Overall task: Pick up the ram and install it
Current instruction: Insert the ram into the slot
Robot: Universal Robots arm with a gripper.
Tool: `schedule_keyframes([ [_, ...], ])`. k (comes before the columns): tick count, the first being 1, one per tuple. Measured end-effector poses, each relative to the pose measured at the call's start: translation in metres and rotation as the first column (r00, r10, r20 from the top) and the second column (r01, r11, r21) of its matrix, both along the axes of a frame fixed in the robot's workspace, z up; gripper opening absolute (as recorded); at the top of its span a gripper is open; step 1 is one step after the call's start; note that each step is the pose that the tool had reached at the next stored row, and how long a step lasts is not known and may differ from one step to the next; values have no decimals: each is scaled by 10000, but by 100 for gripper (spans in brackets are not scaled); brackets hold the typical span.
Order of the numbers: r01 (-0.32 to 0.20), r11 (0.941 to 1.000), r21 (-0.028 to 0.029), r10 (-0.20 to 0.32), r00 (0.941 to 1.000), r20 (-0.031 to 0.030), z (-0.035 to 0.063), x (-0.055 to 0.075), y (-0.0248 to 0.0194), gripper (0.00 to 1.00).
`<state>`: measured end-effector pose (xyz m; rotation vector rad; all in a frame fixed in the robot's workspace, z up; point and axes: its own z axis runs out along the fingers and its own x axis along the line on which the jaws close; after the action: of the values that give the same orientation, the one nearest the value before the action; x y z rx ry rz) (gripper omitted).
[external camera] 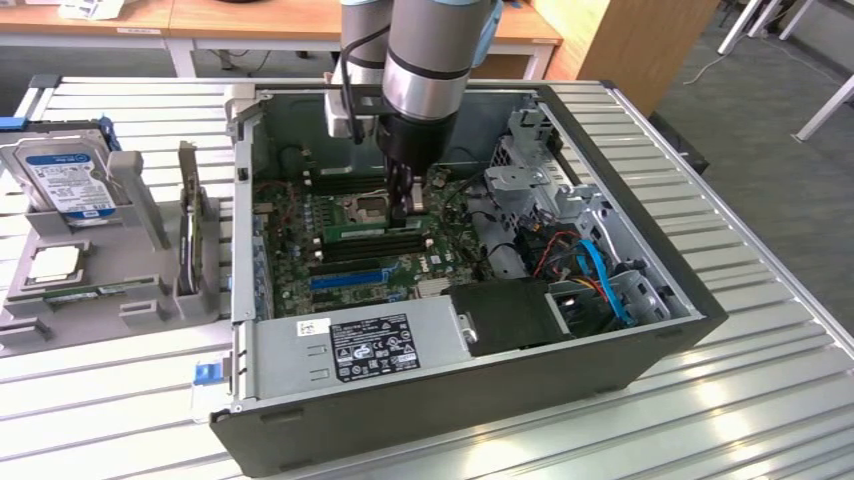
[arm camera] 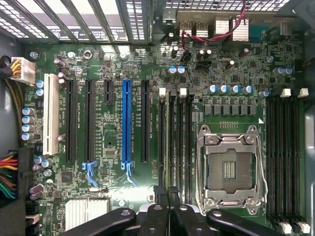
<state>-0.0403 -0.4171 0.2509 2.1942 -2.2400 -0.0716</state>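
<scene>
**Jaws clenching the ram over the motherboard**

The jaws (arm camera: 167, 191) are gripping the ram (arm camera: 168, 140), which is standing on edge among the memory slots (arm camera: 180, 142) (how deep it is sitting, I cannot tell). In the exterior view, the processor socket (external camera: 368, 208) is lying at the ram's 12 o'clock and the blue slot (external camera: 350, 280) around its 6 o'clock. Toward 9 o'clock, 1 grey tray (external camera: 127, 268) is holding parts beside the computer case (external camera: 467, 385) on the surface (external camera: 94, 400).
</scene>
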Motion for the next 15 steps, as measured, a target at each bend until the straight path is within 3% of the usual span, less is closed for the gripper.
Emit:
schedule_keyframes([
  [15, 49, 10000, 0, -49, 10000, 0, -81, 0, 0, 11],
])
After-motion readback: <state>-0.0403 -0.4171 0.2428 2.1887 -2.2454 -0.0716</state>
